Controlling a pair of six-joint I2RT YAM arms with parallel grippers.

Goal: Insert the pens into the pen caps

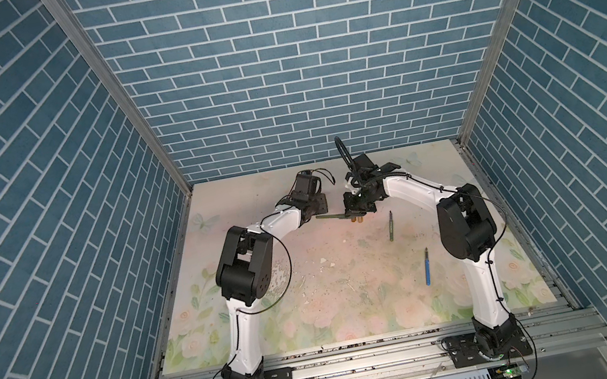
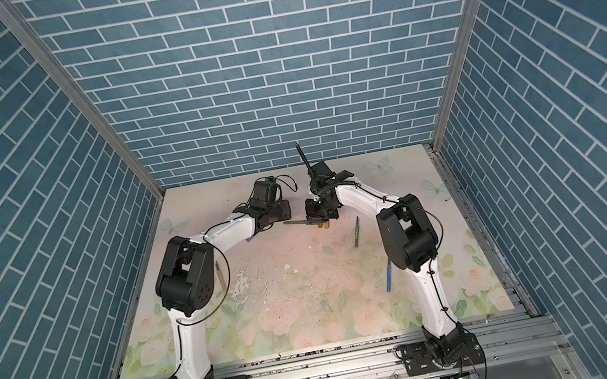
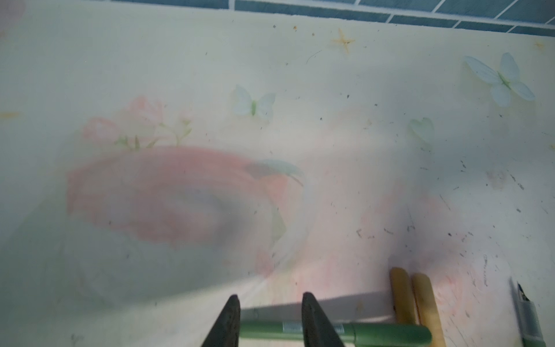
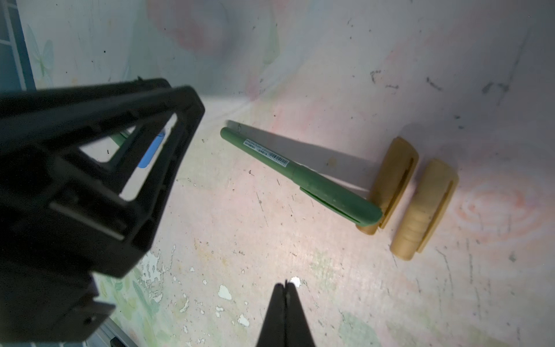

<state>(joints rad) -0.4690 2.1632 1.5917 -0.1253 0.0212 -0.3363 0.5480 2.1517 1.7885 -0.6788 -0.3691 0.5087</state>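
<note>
A capped green pen [image 4: 300, 174] [image 1: 331, 217] lies free of both grippers. Its capped end rests against one of two tan-amber pen caps [image 4: 390, 180] [image 4: 425, 207], which lie side by side [image 1: 356, 220]. My right gripper [image 4: 285, 284] is shut with nothing between its fingers, just above the mat beside that pen. In the left wrist view my left gripper [image 3: 271, 300] stands open over the same pen [image 3: 390, 333], which runs underneath both fingers. An uncapped green pen [image 1: 390, 226] and a blue pen [image 1: 427, 266] lie further right. A blue cap [image 4: 151, 150] shows behind the left gripper.
A tan pen [image 2: 220, 277] lies by the left arm's elbow. A blue cap [image 2: 249, 240] shows under the left forearm. The floral mat [image 1: 313, 302] is scuffed and flaked in the middle. Blue brick walls [image 1: 294, 74] close in the back and sides.
</note>
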